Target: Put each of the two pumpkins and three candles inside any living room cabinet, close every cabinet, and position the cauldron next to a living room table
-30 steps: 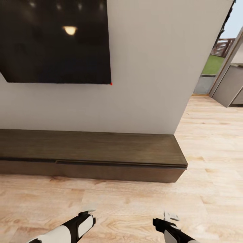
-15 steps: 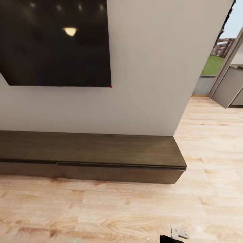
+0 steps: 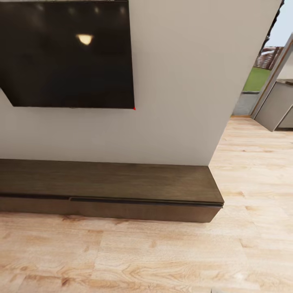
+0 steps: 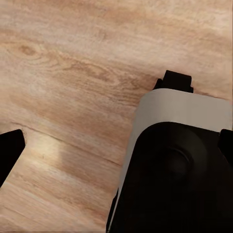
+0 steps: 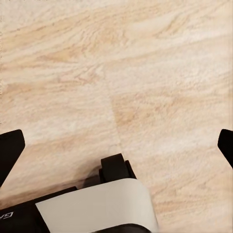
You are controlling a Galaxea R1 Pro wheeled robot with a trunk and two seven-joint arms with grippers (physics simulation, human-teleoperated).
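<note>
The long, low, dark brown cabinet (image 3: 110, 183) runs along the pale wall of the living room, and its drawer fronts (image 3: 142, 209) sit flush and closed. The pumpkins, candles and cauldron are out of view. In the left wrist view my left gripper (image 4: 116, 150) is open, its black fingertips (image 4: 9, 153) far apart over the plank floor, with a white and black part of the robot (image 4: 179, 160) below it. My right gripper (image 5: 116, 148) is also open above the floor, holding nothing.
A black TV (image 3: 65, 53) hangs on the wall above the cabinet. The wall ends at a corner (image 3: 211, 158) by the cabinet's right end. Beyond it, light wood floor (image 3: 256, 171) leads to grey kitchen units (image 3: 278, 106).
Both arms have dropped out of the bottom of the head view. The picture has shifted slightly down, so the camera has moved. The cabinet is unchanged.
</note>
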